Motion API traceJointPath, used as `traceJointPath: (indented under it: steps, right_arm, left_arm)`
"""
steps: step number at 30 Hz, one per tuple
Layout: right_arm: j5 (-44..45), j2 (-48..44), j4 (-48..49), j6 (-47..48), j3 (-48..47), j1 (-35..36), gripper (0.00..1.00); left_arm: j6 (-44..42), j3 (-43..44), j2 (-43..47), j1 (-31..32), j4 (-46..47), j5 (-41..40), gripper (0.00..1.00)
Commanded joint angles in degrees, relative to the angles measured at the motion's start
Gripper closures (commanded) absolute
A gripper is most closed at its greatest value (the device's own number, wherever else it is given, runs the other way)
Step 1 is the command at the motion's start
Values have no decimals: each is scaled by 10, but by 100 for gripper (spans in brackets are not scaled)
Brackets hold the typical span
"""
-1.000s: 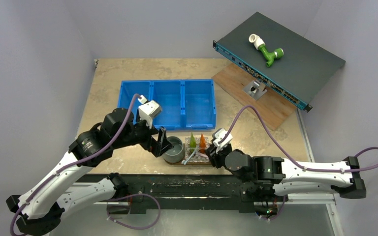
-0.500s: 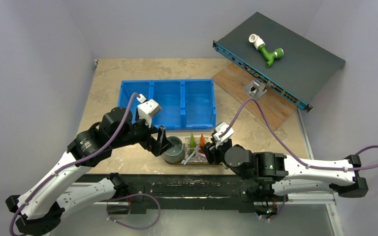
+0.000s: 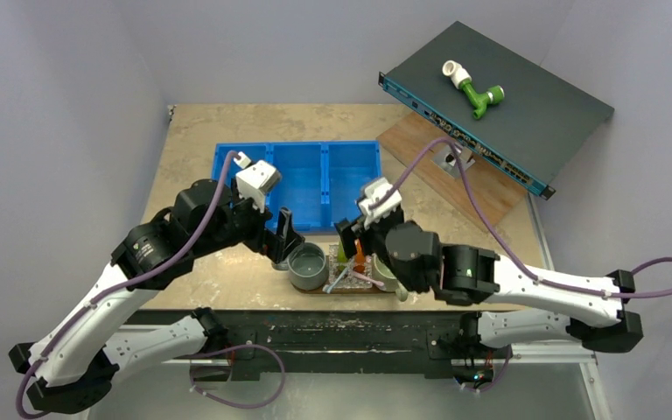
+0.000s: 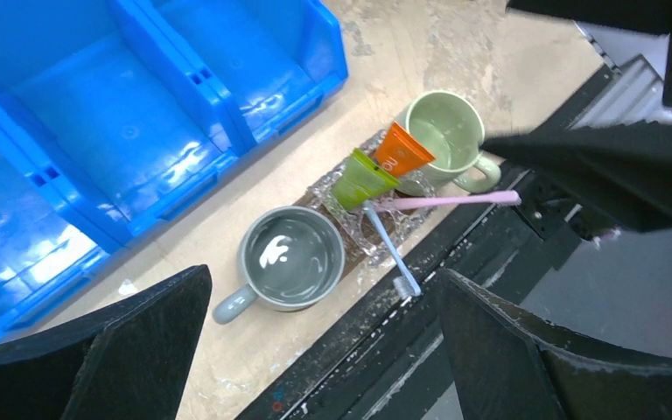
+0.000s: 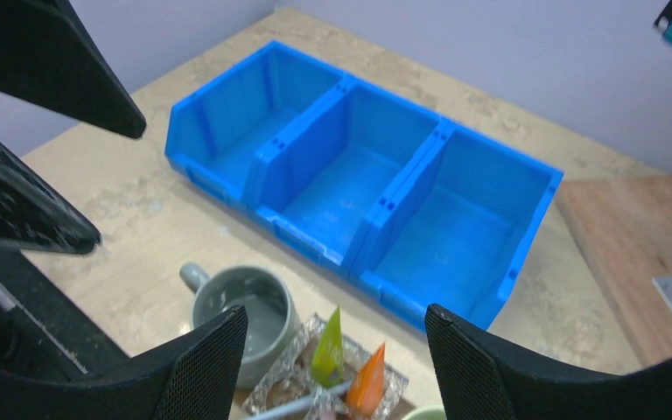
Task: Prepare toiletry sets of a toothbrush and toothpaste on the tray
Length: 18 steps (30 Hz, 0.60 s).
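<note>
Two brushes [image 4: 391, 249] by tubes [image 4: 360, 178]; left gripper [image 4: 324, 276] spread.
Right gripper [image 5: 334, 315] spread, nearer; pink brush [image 4: 446, 200] below, lying left-right.

1. The left hand [image 3: 282, 241] hung with jaws spread just left of a grey mug [image 3: 307, 267], near the table's [image 3: 219, 131] front edge
2. The right hand [image 3: 353, 238] hovered over the green tube [image 3: 342, 254] and orange tube [image 3: 360, 256], upright side by side on the tray [image 3: 332, 290]
3. A pale toothbrush [image 3: 338, 280] and a pinkish toothbrush [image 3: 369, 280] lay before the tubes
4. A blue bin [image 3: 297, 179] sat behind them
5. A pipe fitting [image 3: 472, 90] lay on a dark box [image 3: 525, 114] far right
</note>
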State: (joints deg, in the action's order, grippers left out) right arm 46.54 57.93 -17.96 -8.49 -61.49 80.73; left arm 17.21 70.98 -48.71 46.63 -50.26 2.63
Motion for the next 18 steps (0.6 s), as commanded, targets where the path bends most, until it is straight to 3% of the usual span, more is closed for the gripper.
traceJointPath:
  steps: [1, 7, 12, 18]
  right_arm:
    - [-92, 45, 18, 52, -91, -103, 24]
    - [-178, 99, 14, 63, -176, -219, 23]
    - [-257, 125, 8, 28, -222, -323, 23]
    - [-353, 103, 16, -30, -201, -481, 23]
  left_arm:
    - [-25, 52, -22, 0, -20, -62, 0]
    - [-41, 109, -61, -28, -36, -102, 0]
    - [-37, 129, -84, -111, -19, -70, 0]
    - [-17, 128, -84, -219, 3, -54, 0]
